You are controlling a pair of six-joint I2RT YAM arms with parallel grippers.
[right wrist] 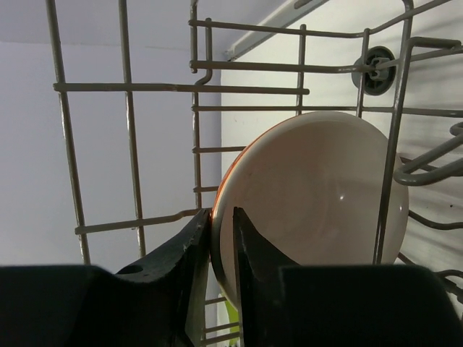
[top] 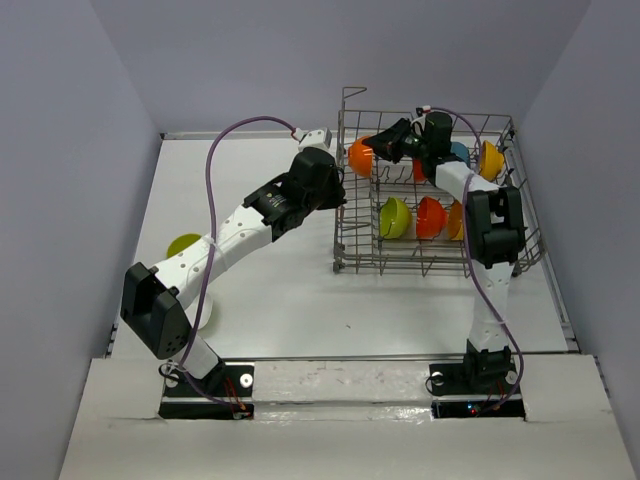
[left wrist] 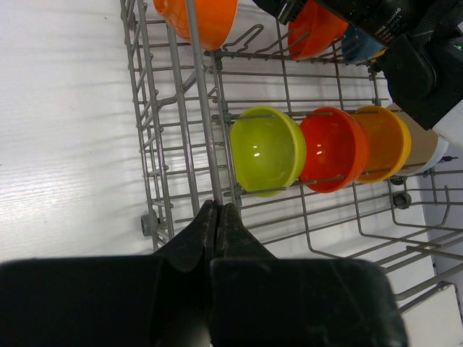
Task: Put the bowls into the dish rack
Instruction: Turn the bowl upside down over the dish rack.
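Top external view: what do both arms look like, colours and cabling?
Left arm and right arm match: white link tubes, bulky black joint housings, black base plates. A purple cable loops along each. The left gripper and right gripper have black, tapered fingers.

Robot lab test cell: white table (top: 270,300) between bare grey walls (top: 60,150), arm bases (top: 205,385) at its edge.

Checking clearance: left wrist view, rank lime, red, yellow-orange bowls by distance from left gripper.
From the left gripper, shut on the rack:
1. Lime bowl, row's left end.
2. Red bowl, next right.
3. Yellow-orange bowl, farther right.
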